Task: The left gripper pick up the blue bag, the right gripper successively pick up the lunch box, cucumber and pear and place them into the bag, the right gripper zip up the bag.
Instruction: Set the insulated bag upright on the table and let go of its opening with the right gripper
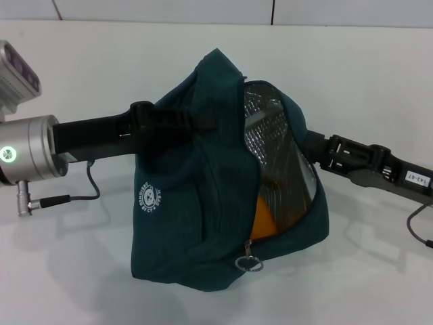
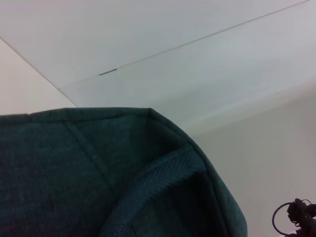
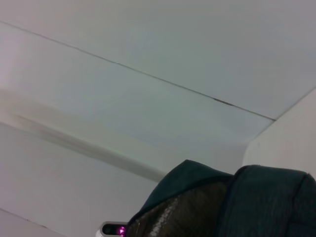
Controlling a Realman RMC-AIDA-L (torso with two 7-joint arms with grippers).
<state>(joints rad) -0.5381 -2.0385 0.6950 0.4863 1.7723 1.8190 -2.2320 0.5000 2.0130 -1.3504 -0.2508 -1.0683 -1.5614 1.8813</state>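
Hanging mid-table, the blue bag (image 1: 196, 203) is held up by its handle, its mouth gaping to the right with silver lining showing and the pear (image 1: 260, 218) glowing orange low inside; you cannot see the lunch box or cucumber. Its zipper track runs from the far top down to the ring pull (image 1: 249, 263) at the near bottom edge, so your closing stroke follows that line. The left gripper (image 1: 203, 122) reaches in from the left and is pinched on the strap. The right gripper (image 1: 308, 145) sits at the mouth's right rim, nearer the zipper; you cannot tell its jaw state. A round white logo (image 1: 150, 200) is too small to read; "143-07" marks the right arm
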